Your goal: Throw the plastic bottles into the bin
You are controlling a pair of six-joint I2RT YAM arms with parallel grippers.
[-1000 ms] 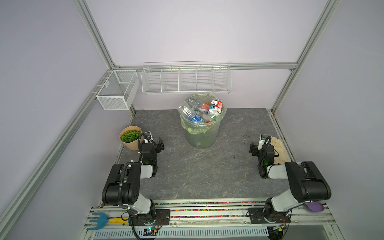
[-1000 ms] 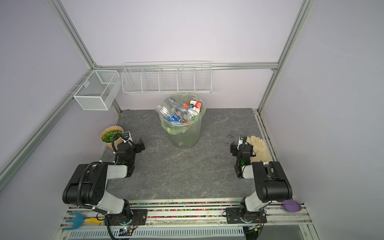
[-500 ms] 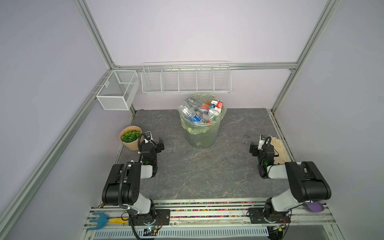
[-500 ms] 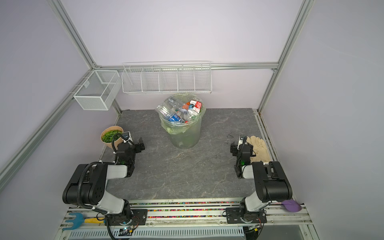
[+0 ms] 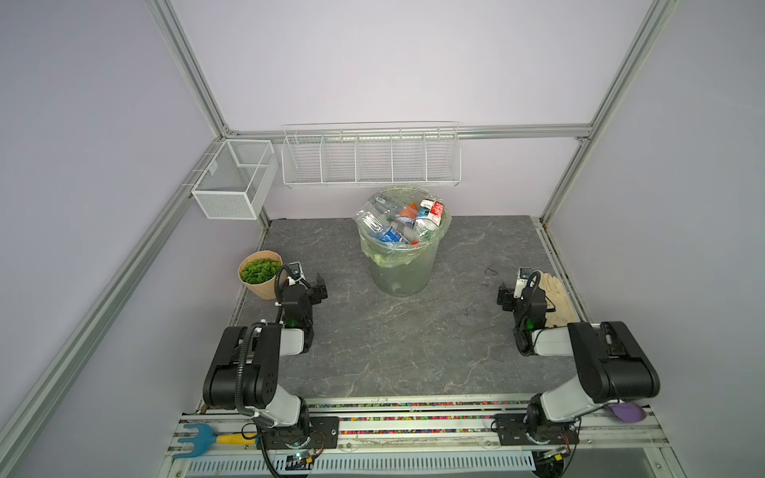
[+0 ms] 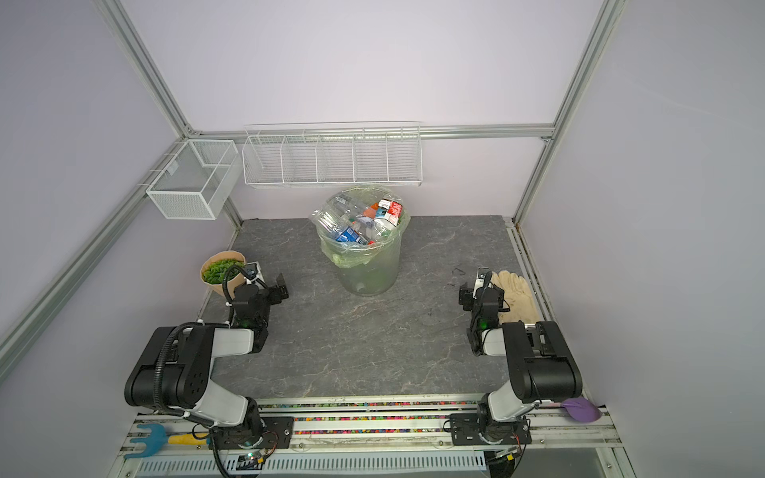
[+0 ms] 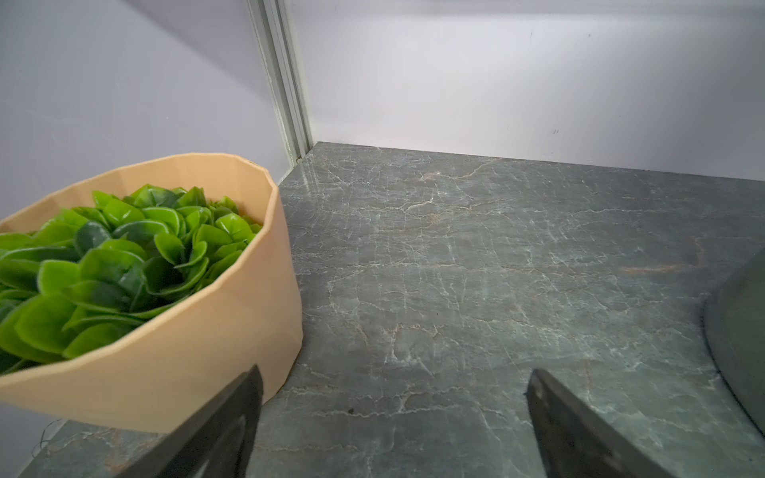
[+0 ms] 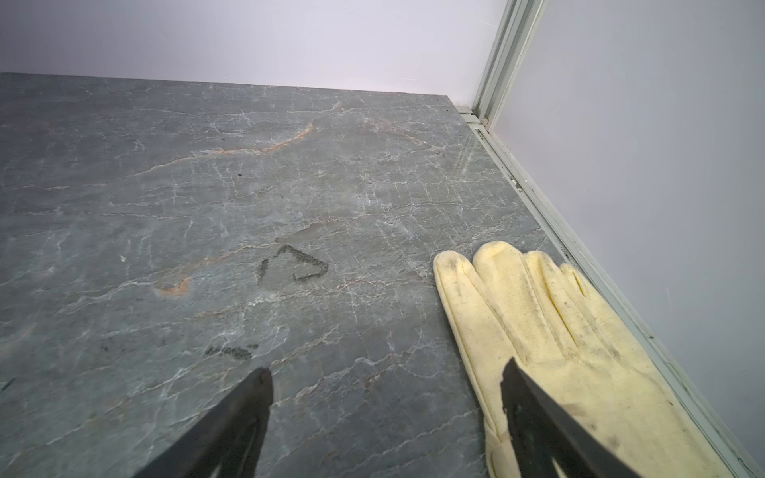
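Note:
The bin point(image 5: 399, 271) point(image 6: 368, 275), a translucent grey-green bucket lined with a pale green bag, stands at the back middle of the dark stone table. Several plastic bottles point(image 5: 403, 221) point(image 6: 364, 219) with red, blue and orange labels are heaped in it up to the rim. No bottle shows on the table. My left gripper point(image 5: 308, 280) point(image 6: 269, 281) point(image 7: 395, 374) rests low at the left, open and empty, beside the plant pot. My right gripper point(image 5: 514, 285) point(image 6: 474, 285) point(image 8: 388, 368) rests low at the right, open and empty, one finger over the glove.
A tan plant pot point(image 5: 261, 277) point(image 7: 165, 331) with green leaves sits at the left edge. A pale yellow glove point(image 5: 556, 298) point(image 8: 559, 331) lies along the right edge. White wire baskets point(image 5: 370, 165) point(image 5: 234, 182) hang on the back and left walls.

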